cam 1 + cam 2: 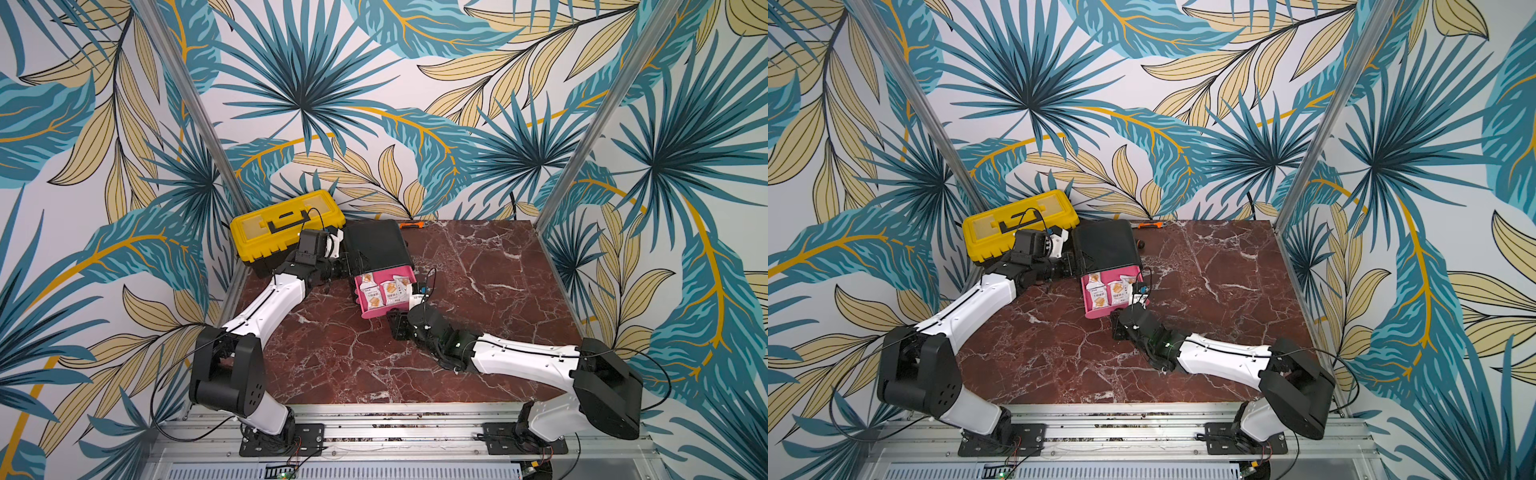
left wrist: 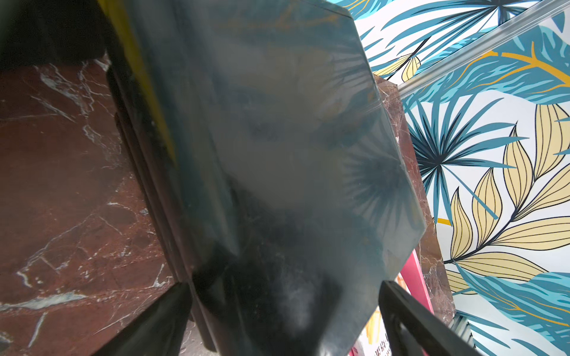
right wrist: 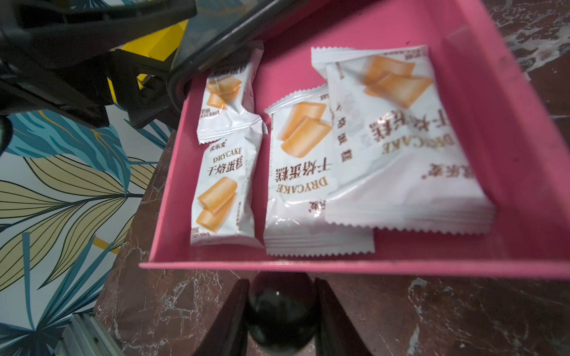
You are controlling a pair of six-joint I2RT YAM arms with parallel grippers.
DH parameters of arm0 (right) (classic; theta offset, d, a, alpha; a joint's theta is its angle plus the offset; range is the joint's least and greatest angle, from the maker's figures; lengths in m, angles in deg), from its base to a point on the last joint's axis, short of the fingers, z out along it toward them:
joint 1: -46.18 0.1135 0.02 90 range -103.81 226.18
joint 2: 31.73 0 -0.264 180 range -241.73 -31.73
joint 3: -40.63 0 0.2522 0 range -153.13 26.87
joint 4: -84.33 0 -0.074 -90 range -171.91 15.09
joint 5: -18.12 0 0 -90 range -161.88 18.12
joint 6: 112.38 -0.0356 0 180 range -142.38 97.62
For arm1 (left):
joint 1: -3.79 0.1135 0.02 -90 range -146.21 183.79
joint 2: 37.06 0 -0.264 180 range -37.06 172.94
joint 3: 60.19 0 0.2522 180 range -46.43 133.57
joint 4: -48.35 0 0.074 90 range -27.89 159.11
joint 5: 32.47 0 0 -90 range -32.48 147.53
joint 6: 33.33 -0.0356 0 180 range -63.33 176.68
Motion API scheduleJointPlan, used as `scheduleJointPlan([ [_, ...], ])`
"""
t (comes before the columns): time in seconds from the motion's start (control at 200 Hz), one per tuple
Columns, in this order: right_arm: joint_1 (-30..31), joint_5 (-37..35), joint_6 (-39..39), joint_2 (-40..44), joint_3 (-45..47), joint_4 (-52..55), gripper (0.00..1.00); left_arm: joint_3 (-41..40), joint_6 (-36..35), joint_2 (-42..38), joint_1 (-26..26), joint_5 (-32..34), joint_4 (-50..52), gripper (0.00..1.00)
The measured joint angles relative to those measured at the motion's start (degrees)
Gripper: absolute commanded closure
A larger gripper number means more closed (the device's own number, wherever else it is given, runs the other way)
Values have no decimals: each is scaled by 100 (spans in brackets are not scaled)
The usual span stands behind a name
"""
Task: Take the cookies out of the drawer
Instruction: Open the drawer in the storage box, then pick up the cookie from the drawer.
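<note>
On the tabletop (image 1: 478, 291), our left gripper (image 1: 353, 266) straddles the black cabinet (image 1: 376, 245), likely to steady it; we cannot tell whether its jaws pinch. The pink drawer (image 3: 509, 154) stands open with the cookies (image 3: 296, 172), four white packets, lying inside, since our right gripper (image 3: 280, 285) has its jaws clamped on the knob (image 3: 280, 317).

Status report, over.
Right pincer shut on drawer knob. Left pincer straddling cabinet, grip unclear. Drawer open, four white cookies inside. Rearmost packet partly under cabinet.
</note>
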Motion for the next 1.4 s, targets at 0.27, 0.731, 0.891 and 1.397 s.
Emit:
scheduleJointPlan([
  [0.27,33,-280,120,197,-2,577,40,0,-70,2,-4,22,35,0],
  [0.731,129,-509,841,859,-1152,2623,32,0,-181,-809,4,413,461,0],
  [0.891,127,-374,1300,297,-2197,3209,32,-376,81,-2076,26,605,675,0],
  [1.397,-105,748,1694,-1886,-3434,3790,32,-3191,1283,-4863,31,907,1416,0],
])
